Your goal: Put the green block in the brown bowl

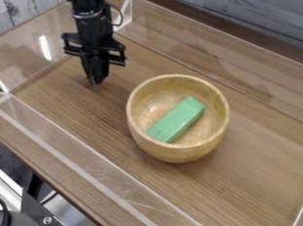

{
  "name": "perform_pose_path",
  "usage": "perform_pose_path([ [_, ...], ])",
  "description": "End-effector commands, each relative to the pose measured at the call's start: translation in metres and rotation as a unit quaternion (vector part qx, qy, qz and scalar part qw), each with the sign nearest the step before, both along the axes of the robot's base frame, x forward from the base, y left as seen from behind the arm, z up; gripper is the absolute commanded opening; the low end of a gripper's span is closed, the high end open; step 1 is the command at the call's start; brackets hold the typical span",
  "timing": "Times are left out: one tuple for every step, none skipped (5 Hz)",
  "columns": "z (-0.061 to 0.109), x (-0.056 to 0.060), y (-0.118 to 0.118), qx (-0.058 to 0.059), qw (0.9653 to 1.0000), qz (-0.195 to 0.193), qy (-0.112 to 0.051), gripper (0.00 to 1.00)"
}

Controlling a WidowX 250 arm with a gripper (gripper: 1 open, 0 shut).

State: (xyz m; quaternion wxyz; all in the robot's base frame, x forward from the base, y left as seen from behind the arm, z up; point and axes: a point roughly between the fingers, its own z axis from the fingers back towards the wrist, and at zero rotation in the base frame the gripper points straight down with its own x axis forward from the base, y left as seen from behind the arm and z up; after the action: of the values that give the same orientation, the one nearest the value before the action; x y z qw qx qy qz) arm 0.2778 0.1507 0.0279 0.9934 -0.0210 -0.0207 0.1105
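The green block [176, 120] lies slanted inside the brown bowl [143, 122], which sits on the wooden table right of the middle. My black gripper [95, 78] hangs left of the bowl, pointing straight down close to the tabletop. Its fingers are shut together with nothing between them. It stands apart from the bowl's rim.
Clear plastic walls [74, 144] fence the wooden tabletop [247, 92] along the front, left and right. A grey panel runs behind the table at the top. The arm's black body [86, 8] rises above the gripper at the upper left.
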Motion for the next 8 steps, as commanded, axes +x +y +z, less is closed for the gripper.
perform_pose_path([
  [0.009,0.012,0.005,0.03,0.9993,0.006,-0.02,0.0],
  [0.012,0.018,0.004,0.034,0.9993,-0.005,-0.013,1.0],
  [0.016,0.023,0.002,0.036,0.9992,-0.013,-0.006,1.0],
  [0.029,0.027,-0.002,0.037,0.9991,-0.02,-0.006,1.0],
  [0.061,0.029,-0.008,0.045,0.9978,-0.013,-0.048,1.0],
  [0.091,0.03,-0.021,0.055,0.9949,-0.007,-0.084,1.0],
  [0.083,0.027,-0.05,0.061,0.9952,-0.025,-0.071,1.0],
  [0.074,0.03,-0.054,0.075,0.9954,-0.019,-0.057,1.0],
])
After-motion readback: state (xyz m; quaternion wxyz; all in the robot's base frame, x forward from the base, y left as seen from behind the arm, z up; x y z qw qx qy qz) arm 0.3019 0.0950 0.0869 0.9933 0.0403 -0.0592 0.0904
